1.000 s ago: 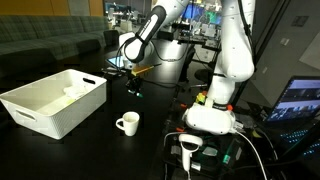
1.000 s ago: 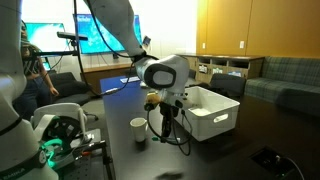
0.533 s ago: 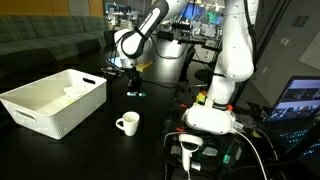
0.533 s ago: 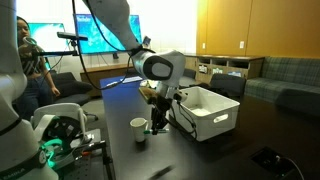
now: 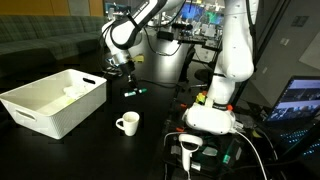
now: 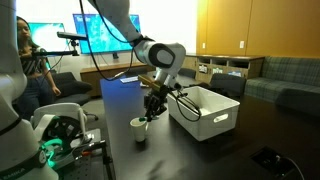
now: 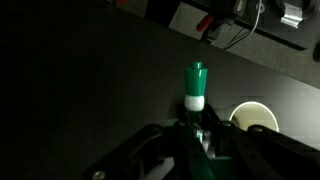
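Observation:
My gripper (image 7: 197, 128) is shut on a green marker (image 7: 196, 86) with a white band, which points away from the wrist. In the wrist view a white mug (image 7: 255, 118) stands on the dark table just right of the marker. In both exterior views the gripper (image 5: 124, 78) (image 6: 153, 104) hangs above the table with the marker (image 5: 132, 92) pointing sideways. In an exterior view the mug (image 5: 127, 123) stands nearer the camera than the gripper; seen from the opposite side, the marker tip hangs close above the mug (image 6: 139, 129).
A white bin (image 5: 55, 100) (image 6: 205, 110) stands on the dark table beside the mug. The robot base (image 5: 212, 112) with cables and a laptop (image 5: 298, 100) sit to one side. A person (image 6: 28, 65) stands by monitors in the background.
The arm has carried the marker sideways, and in an exterior view it now hangs by the mug. The grip has stayed shut.

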Controlling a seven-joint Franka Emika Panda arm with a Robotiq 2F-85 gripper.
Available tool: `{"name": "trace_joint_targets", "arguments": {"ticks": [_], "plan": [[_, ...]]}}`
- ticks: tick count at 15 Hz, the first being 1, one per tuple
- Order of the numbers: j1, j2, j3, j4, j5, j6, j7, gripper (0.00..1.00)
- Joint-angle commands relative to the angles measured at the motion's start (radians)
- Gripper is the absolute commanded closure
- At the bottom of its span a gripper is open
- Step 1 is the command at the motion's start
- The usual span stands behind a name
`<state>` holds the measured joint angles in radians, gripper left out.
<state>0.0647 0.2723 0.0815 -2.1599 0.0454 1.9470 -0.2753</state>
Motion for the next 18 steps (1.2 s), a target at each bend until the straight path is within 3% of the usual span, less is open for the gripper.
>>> {"name": "trace_joint_targets", "arguments": {"ticks": [1,6,13,18], "plan": [[-0.009,0.094,0.036,0.141,-0.002,-0.138,-0.143,0.89],[-0.003,0.249,0.071,0.303,-0.025,-0.334,-0.264,0.89],[0.009,0.465,0.095,0.519,-0.087,-0.674,-0.330,0.90],[0.034,0.571,0.111,0.645,-0.107,-0.788,-0.304,0.89]]}}
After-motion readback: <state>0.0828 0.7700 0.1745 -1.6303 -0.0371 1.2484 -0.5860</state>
